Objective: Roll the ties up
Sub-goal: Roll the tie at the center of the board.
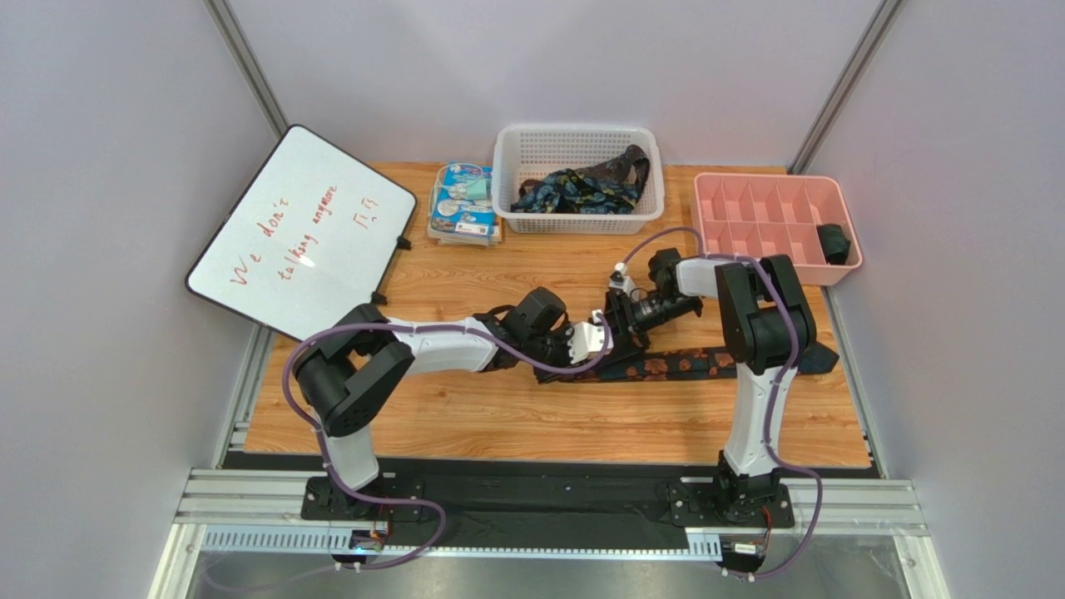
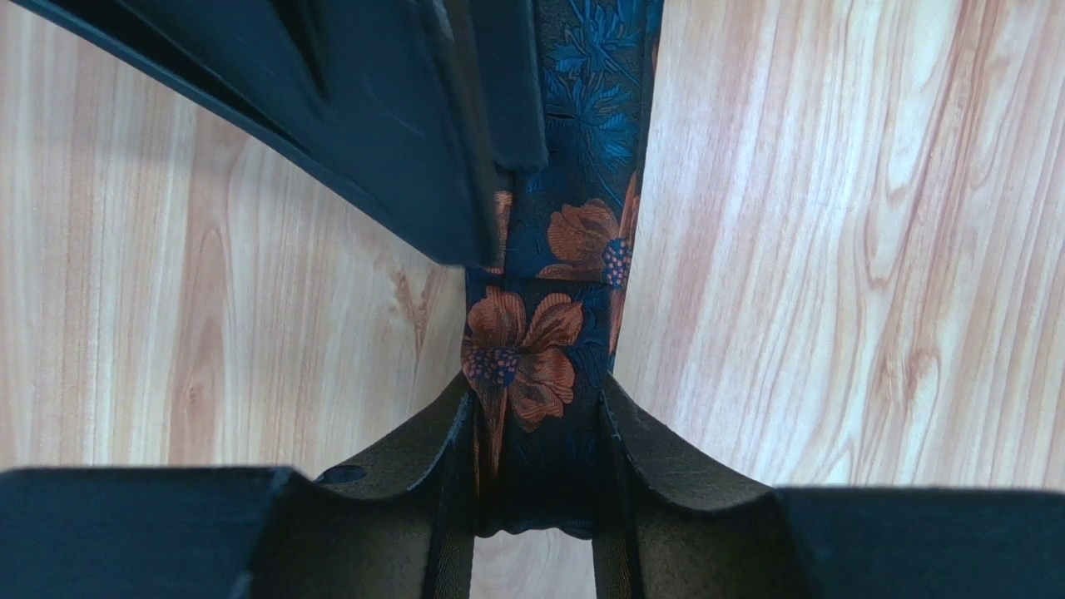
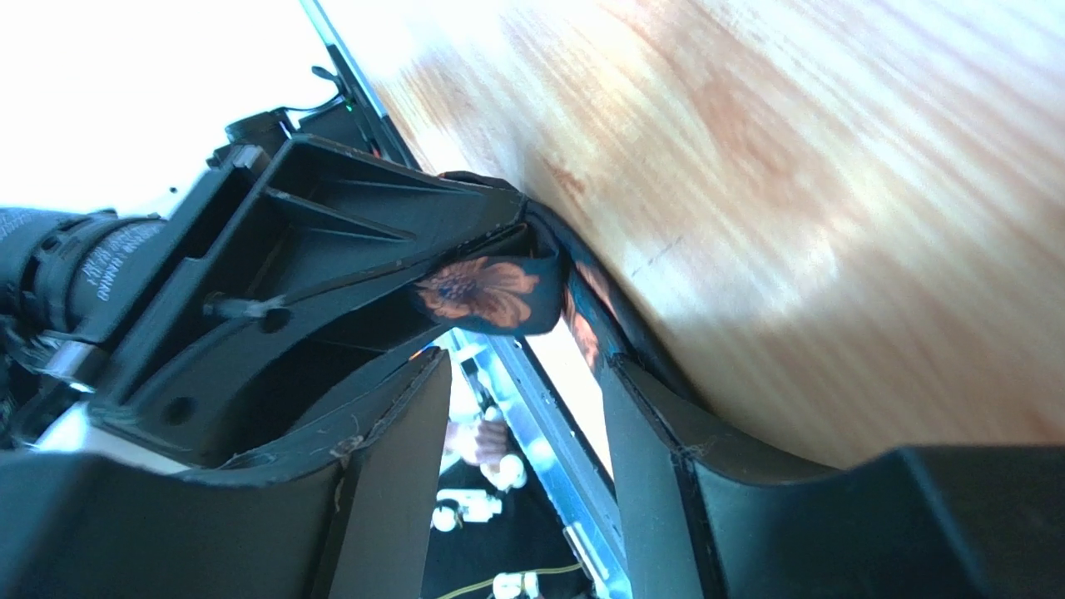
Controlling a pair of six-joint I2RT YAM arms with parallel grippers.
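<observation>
The wooden table (image 1: 500,424) carries one tie (image 1: 700,365) laid flat across its front right, the left part hidden beneath both arms where they meet and a stretch covered by the right arm (image 1: 763,325). More ties (image 1: 588,187) sit heaped in the white basket (image 1: 578,225) at the back. The left gripper (image 2: 538,418) pinches the tie, with its fingers (image 2: 650,437) pressed to both edges (the lowest part is in shadow), while the right gripper (image 3: 525,362) stands parted with nothing between its jaws, its tips just beside a curled part of the tie, contact unclear.
</observation>
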